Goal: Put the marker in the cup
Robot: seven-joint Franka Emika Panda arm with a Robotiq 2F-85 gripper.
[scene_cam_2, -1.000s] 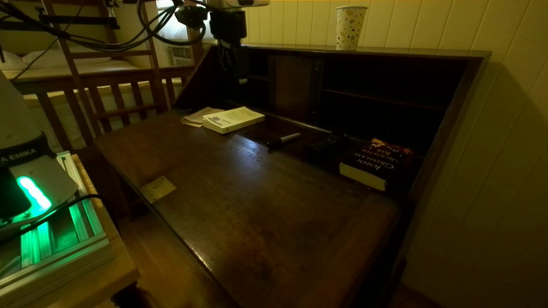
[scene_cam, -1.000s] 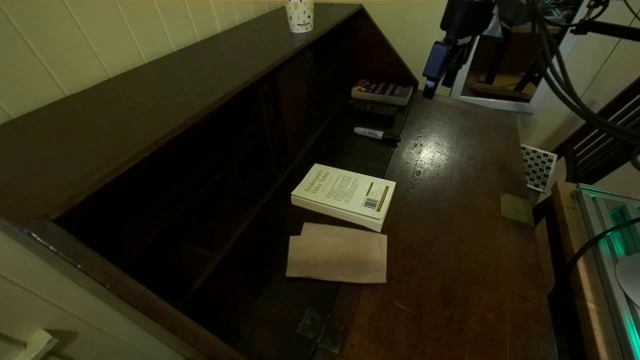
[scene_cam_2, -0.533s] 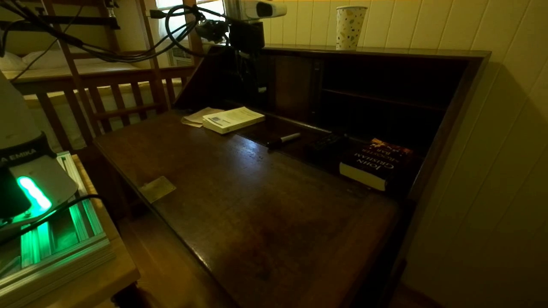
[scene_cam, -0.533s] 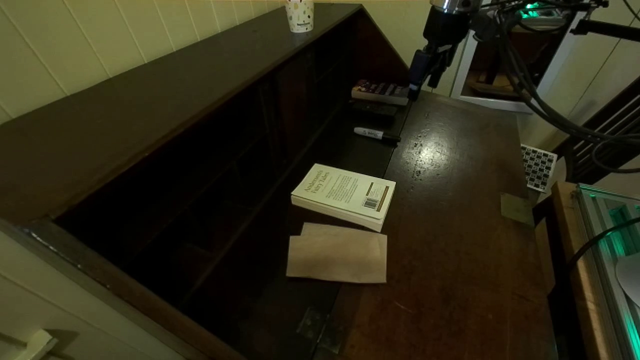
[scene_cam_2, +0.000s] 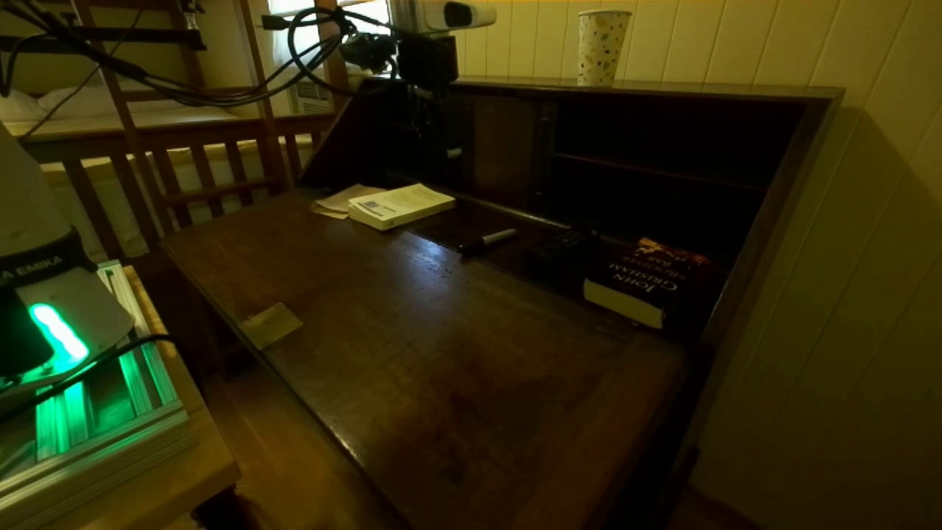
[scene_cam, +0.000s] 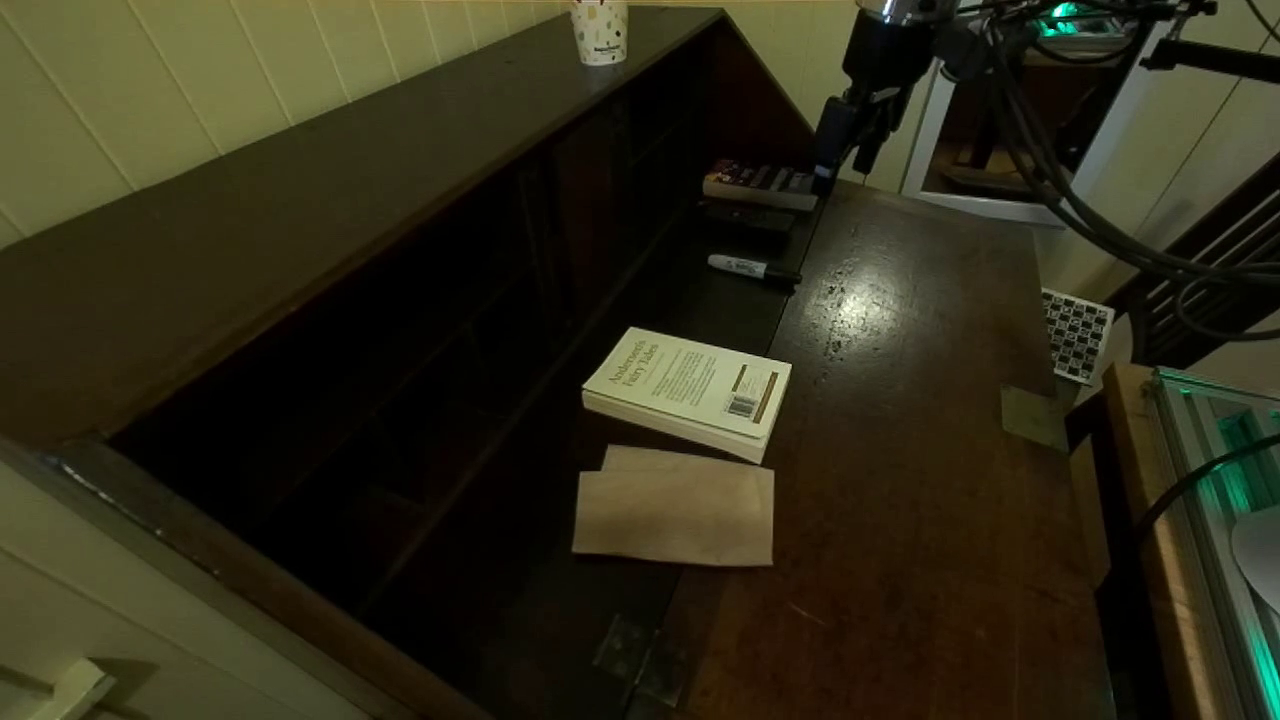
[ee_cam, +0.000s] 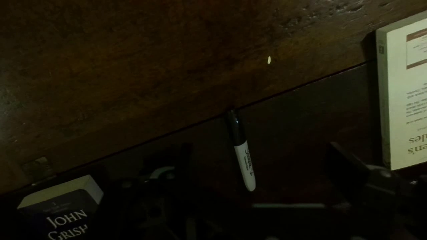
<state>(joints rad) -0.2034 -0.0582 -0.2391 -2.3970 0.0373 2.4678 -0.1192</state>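
The marker has a pale grey barrel and a black cap. It lies flat on the dark inner strip of the desk; it also shows in an exterior view. My gripper is in the air above the desk, apart from the marker. In the wrist view my gripper is open with nothing held, and the marker appears between its spread fingers, lower down on the surface. The speckled white paper cup stands upright on the desk's top shelf, also in an exterior view; its inside is hidden.
A white book and brown paper lie on one side of the marker. A dark remote-like object and a dark thick book lie on the other. The raised shelf unit with dark cubbyholes stands behind.
Over the last second my gripper has moved inward over the desk and a little lower, with only a slight shift in the last half second. The marker and cup have not moved.
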